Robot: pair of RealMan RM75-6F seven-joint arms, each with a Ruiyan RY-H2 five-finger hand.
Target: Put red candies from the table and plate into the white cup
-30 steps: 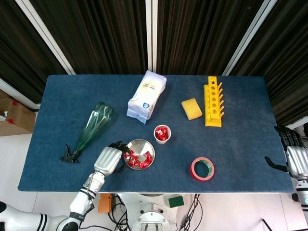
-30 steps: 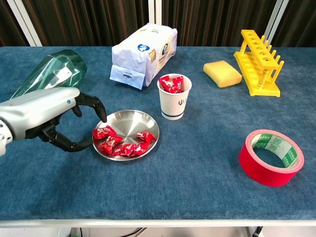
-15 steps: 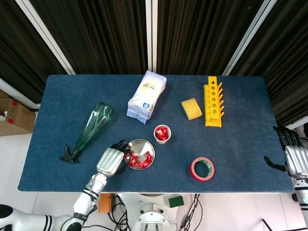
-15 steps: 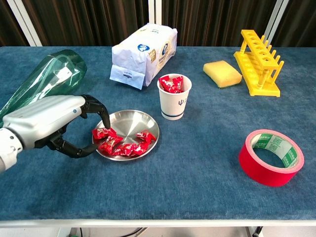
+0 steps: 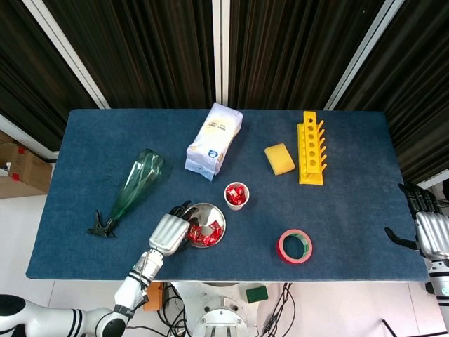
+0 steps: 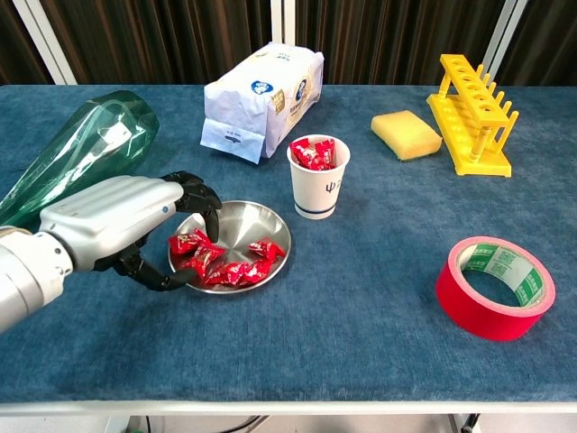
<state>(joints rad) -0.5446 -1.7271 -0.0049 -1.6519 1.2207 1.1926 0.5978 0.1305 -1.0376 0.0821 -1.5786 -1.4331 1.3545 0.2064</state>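
A steel plate (image 6: 263, 217) (image 5: 212, 210) lies near the table's front and holds several red candies (image 6: 230, 270) (image 5: 205, 236). Just behind and to its right stands the white cup (image 6: 317, 188) (image 5: 236, 197), with red candies filling its top. My left hand (image 6: 117, 225) (image 5: 168, 233) reaches over the plate's left rim. Its fingers arch above the leftmost candies and the thumb curls under near the front rim, with nothing gripped that I can see. My right hand (image 5: 429, 233) hangs off the table's right edge with its fingers apart and holding nothing. It shows only in the head view.
A green spray bottle (image 6: 81, 149) lies on its side at the left. A white bag (image 6: 261, 99) lies behind the cup. A yellow sponge (image 6: 406, 133) and a yellow rack (image 6: 473, 113) sit at the back right. A red tape roll (image 6: 494, 289) lies at the front right.
My left hand has moved right, from beside the plate to over its left rim, and its fingers have opened slightly around the leftmost candies. The right hand has stayed put.
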